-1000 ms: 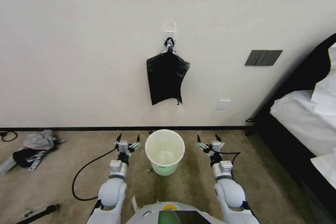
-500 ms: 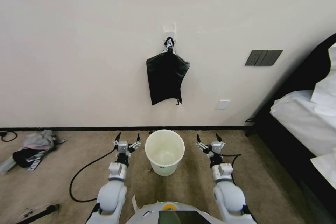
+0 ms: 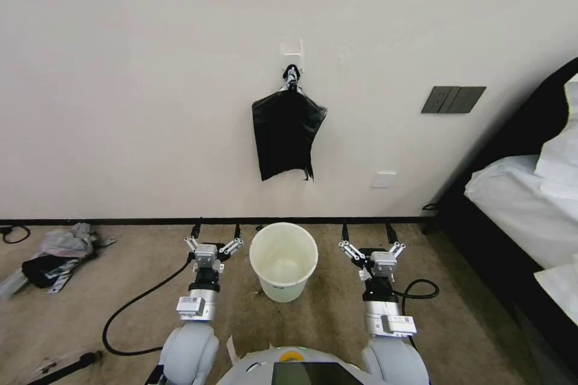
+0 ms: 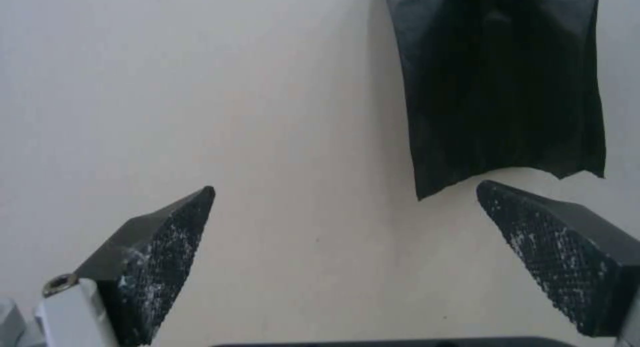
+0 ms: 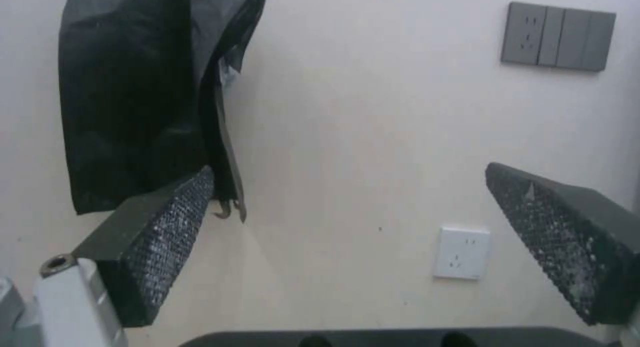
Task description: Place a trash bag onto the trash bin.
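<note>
While the trash bin (image 3: 283, 261) stands upright on the carpet (image 3: 325, 319) with its round rim uncovered, everything else can be placed from it. Far to the bin's left, near the baseboard (image 3: 120, 221), lies one small heap of cloth and clutter (image 3: 55, 254), well apart from the bin. Nearer, one black cable (image 3: 141, 298) loops across the carpet on the bin's left side. Just left of the bin, the left gripper (image 3: 215, 231) points toward the wall (image 3: 150, 72), its two fingers spread wide and holding nothing; there is bare carpet between it and the bin's side. Directly above the bin, on the wall, one flat bundle of black bags (image 3: 286, 134) hangs from a single hook (image 3: 292, 72), its lower edge well clear of the bin's rim. In the left wrist view the bundle's ragged bottom edge (image 4: 500, 87) hangs above and between the dark textured fingertips (image 4: 163, 247). Just right of the bin, the right gripper (image 3: 365, 233) also points at the wall, its fingers likewise splayed and empty, with open floor on both sides. Further right of the bin, one grey switch panel (image 3: 453, 98) and one white socket (image 3: 383, 179) sit on the wall, and a bed (image 3: 524, 204) closes that side. No loose single bag is on the bin.
</note>
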### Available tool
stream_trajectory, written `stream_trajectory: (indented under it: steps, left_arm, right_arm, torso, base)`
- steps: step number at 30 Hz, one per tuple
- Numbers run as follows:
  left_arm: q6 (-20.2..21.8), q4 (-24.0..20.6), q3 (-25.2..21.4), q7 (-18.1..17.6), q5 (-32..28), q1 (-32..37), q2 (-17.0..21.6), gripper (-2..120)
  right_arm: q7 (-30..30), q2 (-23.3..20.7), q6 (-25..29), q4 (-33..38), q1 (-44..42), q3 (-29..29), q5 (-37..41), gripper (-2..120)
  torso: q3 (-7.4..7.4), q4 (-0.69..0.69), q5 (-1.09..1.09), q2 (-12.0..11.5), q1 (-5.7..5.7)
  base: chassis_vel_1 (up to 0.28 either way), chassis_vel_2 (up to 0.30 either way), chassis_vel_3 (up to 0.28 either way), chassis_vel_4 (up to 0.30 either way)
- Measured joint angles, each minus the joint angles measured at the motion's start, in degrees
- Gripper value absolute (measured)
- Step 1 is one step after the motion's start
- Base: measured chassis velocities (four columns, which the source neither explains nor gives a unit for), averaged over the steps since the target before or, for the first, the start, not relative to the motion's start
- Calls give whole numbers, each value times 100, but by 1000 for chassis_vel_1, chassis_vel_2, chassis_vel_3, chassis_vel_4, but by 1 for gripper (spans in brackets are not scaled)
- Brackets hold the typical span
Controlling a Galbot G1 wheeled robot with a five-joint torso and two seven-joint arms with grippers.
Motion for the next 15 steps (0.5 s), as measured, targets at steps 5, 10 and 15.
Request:
stream_trajectory:
  steps: [5, 10, 15]
  left_arm:
    - [8, -1, -11, 12, -2, -5, 20, 100]
    - [8, 33, -55, 24, -17, 8, 84, 100]
    - [8, 34, -125, 28, -30, 43, 109, 100]
  right_arm:
    - [-58, -146, -129, -18, 49, -49, 325, 100]
    - [-368, -558, -389, -7, 342, -185, 1189, 100]
    - [-626, -1049, -850, -96, 1000, -356, 2149, 100]
  torso:
    - [0, 0, 0, 0, 0]
    - [0, -1, 0, 0, 0]
    - [0, 1, 1, 0, 0]
  base:
    - [0, 0, 0, 0]
    - [0, 0, 0, 0]
    - [0, 0, 0, 0]
